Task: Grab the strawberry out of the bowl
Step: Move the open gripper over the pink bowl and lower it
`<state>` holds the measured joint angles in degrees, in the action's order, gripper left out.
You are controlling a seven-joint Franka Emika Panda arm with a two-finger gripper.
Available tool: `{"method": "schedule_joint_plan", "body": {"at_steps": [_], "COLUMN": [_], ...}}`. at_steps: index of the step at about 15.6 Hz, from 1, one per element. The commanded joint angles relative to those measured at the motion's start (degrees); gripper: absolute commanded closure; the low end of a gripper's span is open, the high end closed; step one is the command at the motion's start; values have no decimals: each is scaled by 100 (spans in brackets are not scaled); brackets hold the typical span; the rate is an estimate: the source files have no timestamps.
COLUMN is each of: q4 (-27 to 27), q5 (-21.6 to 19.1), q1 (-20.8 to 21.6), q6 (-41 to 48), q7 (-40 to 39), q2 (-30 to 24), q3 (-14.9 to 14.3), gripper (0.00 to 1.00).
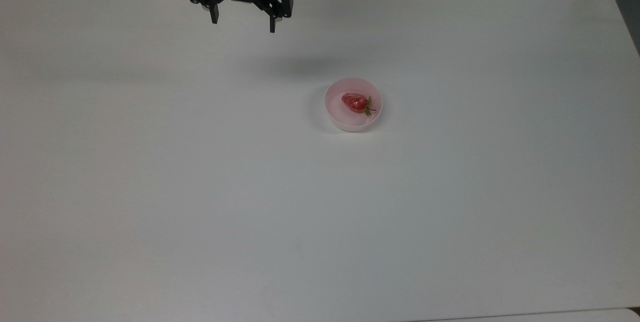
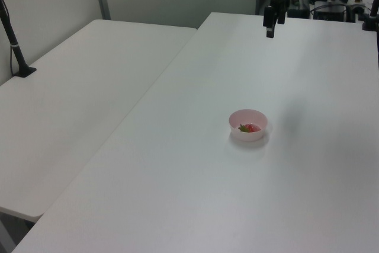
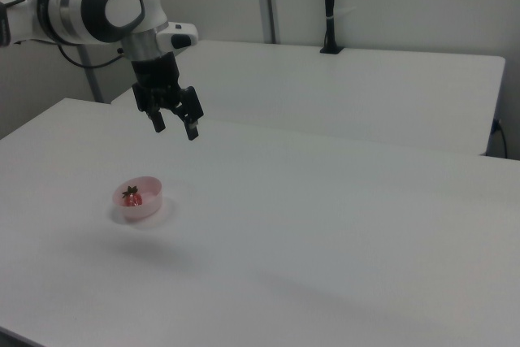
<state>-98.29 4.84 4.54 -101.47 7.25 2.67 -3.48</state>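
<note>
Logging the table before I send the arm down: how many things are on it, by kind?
Bowl: 1, pale pink
Strawberry: 1, red, lying in the bowl
Total: 2
The gripper hangs open above the table, away from the bowl.

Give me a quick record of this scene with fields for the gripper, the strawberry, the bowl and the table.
gripper: open, holding nothing, raised above the table near the top view's upper edge, apart from the bowl
strawberry: red, lying on its side inside the bowl, green leaves toward the top view's right
bowl: pale pink, round, upright on the table, right of centre in the top view
table: white, with the bowl resting on it
task progress: strawberry not yet grasped
</note>
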Motion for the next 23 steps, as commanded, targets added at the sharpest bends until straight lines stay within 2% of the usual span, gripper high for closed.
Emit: {"method": "schedule_joint_plan", "body": {"at_steps": [1,8,11,16,20,23], "q4": [29,38,38,20,20,20], "q5": [-271,-317,-334,-677,-669,-598], "q1": [386,416,898,1567,1883,1963], "q6": [84,92,75,-522,-953,-1146], "q7": [-179,-452,-732,-769,-821,-865], "q2": [284,243,357,936,1490,1684], "q3": [-4,-171,-398,-408,-408,-408], "gripper": [0,0,0,0,0,0]}}
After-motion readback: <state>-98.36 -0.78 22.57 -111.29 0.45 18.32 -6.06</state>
